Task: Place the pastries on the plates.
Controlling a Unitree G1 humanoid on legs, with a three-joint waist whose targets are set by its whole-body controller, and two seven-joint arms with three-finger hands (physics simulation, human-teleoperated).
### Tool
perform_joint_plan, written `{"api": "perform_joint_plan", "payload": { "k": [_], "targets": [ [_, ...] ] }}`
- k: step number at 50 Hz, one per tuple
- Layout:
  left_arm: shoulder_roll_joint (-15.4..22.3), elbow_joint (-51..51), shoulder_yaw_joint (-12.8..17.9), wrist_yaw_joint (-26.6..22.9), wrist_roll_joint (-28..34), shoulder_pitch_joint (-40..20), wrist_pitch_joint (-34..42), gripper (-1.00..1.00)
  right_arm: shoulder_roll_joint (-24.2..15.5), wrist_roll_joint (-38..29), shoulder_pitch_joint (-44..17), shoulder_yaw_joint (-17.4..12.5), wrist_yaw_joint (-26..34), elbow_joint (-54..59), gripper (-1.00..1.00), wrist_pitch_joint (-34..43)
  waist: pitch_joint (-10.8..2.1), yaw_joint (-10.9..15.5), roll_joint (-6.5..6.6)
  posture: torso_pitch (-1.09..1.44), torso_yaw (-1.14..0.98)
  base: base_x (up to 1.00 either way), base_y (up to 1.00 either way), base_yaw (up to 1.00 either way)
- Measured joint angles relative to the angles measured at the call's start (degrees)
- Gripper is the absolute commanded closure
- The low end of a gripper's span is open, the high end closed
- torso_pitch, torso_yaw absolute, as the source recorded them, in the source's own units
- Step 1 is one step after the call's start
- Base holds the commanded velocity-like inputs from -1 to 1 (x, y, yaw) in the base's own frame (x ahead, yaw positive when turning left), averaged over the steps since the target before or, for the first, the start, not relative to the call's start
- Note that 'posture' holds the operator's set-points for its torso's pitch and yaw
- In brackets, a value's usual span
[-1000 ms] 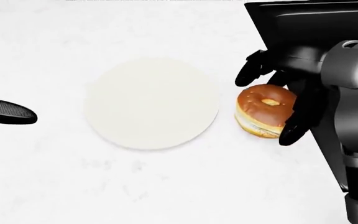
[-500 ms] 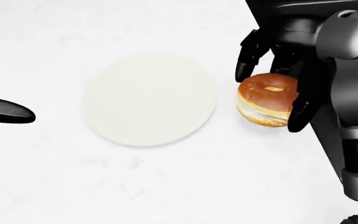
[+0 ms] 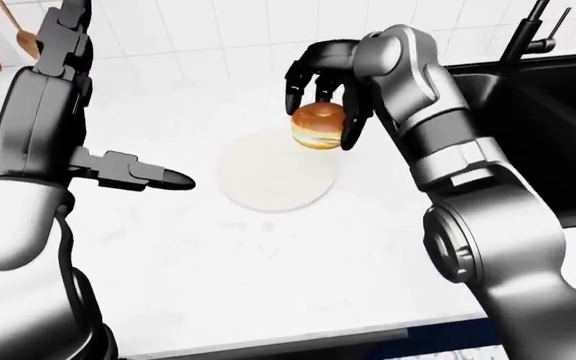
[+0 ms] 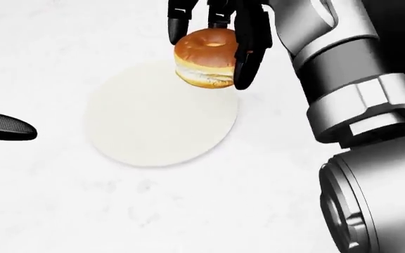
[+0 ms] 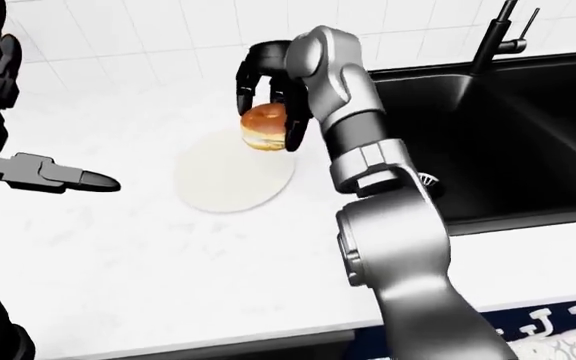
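One glazed brown ring doughnut (image 4: 206, 58) pinched in the right robot hand (image 4: 213, 39), raised over the upper right rim of the round cream plate (image 4: 157, 118) on the white marble bench (image 4: 188, 211). Left robot hand (image 3: 133, 171) spread and empty, well left of the plate. Black sink (image 5: 528, 135) and tap (image 5: 496, 34) to the right, two wooden spoons (image 3: 8, 37) on the tiled wall.

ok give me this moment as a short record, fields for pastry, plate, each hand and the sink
pastry: glazed doughnut, held above the counter
plate: round, white, nothing resting on it, doughnut over its upper right edge in the head view
right hand: fingers closed round the doughnut
left hand: open, left of the plate, holding nothing
sink: black basin, right of the plate
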Motion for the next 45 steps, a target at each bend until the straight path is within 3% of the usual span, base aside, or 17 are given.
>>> {"api": "perform_joint_plan", "payload": {
  "k": [9,30,33,34,35,36,38,39,41,42,45],
  "targets": [
    [0.3,-0.9,0.4,-0.2,-0.3,0.5,0.7,-1.0,4.1,1.9,0.7,1.2,-7.0,5.2,0.7,-6.3,0.25,0.1,0.23,0.02,-0.09,0.0,0.0,0.0],
    [0.8,-1.9,1.3,-0.3,-0.5,1.3,1.2,-1.0,8.2,3.3,5.5,2.4,-19.6,8.2,0.69,-12.8,-0.04,0.2,0.33,0.02,-0.09,0.0,0.0,0.0],
    [1.1,-1.6,1.3,-0.3,-0.6,0.9,1.3,-1.0,8.4,3.1,5.5,2.4,-19.7,8.7,0.29,-12.8,0.08,0.3,0.32,0.02,-0.09,0.0,0.0,0.0],
    [1.1,-1.6,1.3,-0.3,-0.6,0.9,1.3,-1.0,8.4,3.1,5.4,2.4,-19.6,8.6,0.27,-12.8,0.09,0.3,0.31,0.02,-0.09,0.0,0.0,0.0],
    [1.1,-1.6,1.3,-0.2,-0.6,0.9,1.3,-1.0,8.3,3.1,5.4,2.4,-19.5,8.5,0.06,-12.7,0.09,0.2,0.3,0.02,-0.09,0.0,0.0,0.0],
    [1.0,-1.6,1.3,-0.2,-0.7,1.0,1.3,-1.0,8.3,3.1,5.4,2.4,-19.5,8.3,0.03,-12.7,0.07,0.2,0.29,0.02,-0.09,0.0,0.0,0.0],
    [1.0,-1.7,1.3,-0.2,-0.7,1.1,1.3,-1.0,8.2,3.1,5.3,2.3,-19.4,7.9,-0.37,-12.7,0.02,0.3,0.26,0.02,-0.09,0.0,0.0,0.0],
    [0.9,-1.7,1.3,-0.1,-0.7,1.2,1.2,-1.0,8.1,3.1,5.2,2.2,-19.4,7.8,-0.41,-12.7,-0.01,0.3,0.24,0.02,-0.09,0.0,0.0,0.0],
    [0.9,-1.6,1.2,0.0,-0.7,1.2,1.1,-1.0,8.1,3.3,4.7,2.0,-19.4,7.8,-0.71,-12.5,-0.04,0.3,0.22,0.02,-0.09,0.0,0.0,0.0],
    [0.9,-1.5,1.1,0.0,-0.8,1.3,1.0,-1.0,8.1,3.4,4.4,1.9,-19.5,7.8,-1.0,-12.4,-0.06,0.3,0.22,0.02,-0.09,0.0,0.0,0.0],
    [0.7,-1.2,0.9,0.2,-0.7,1.4,0.8,-1.0,7.9,3.6,4.0,2.0,-19.9,7.7,-1.0,-12.4,-0.18,0.4,0.15,0.02,-0.09,0.0,0.0,0.0]
  ]
}}
